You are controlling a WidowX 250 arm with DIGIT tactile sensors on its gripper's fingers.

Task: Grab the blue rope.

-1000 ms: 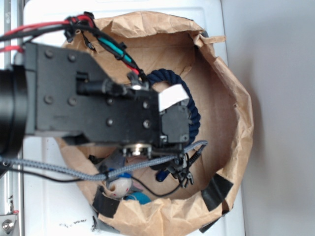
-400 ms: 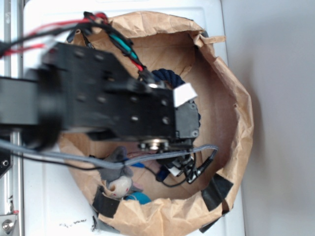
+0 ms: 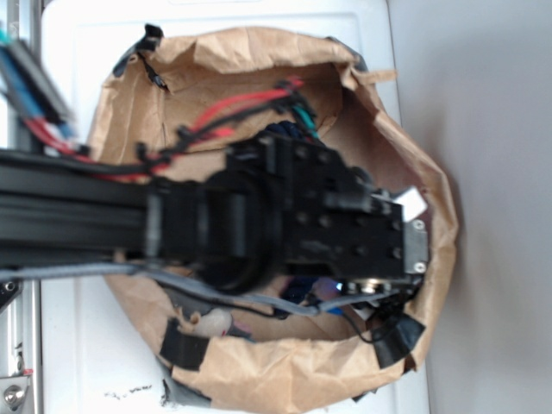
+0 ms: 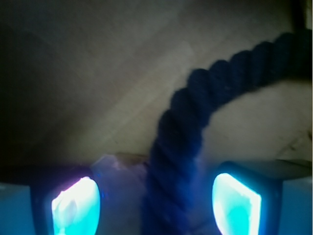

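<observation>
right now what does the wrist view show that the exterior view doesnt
Only the wrist view shows the two fingers spread apart, with the rope running between them without touching either, then curving off to the upper right over the brown floor.

Only the exterior view shows the paper bag with its black tape patches, the arm reaching across it, the red and black wires, and the grey cable.

Both share the rope, though in the exterior view only dark parts peek out above and below the arm.

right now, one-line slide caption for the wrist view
Blue rope runs between the open gripper fingers, curving away over brown paper.
</observation>
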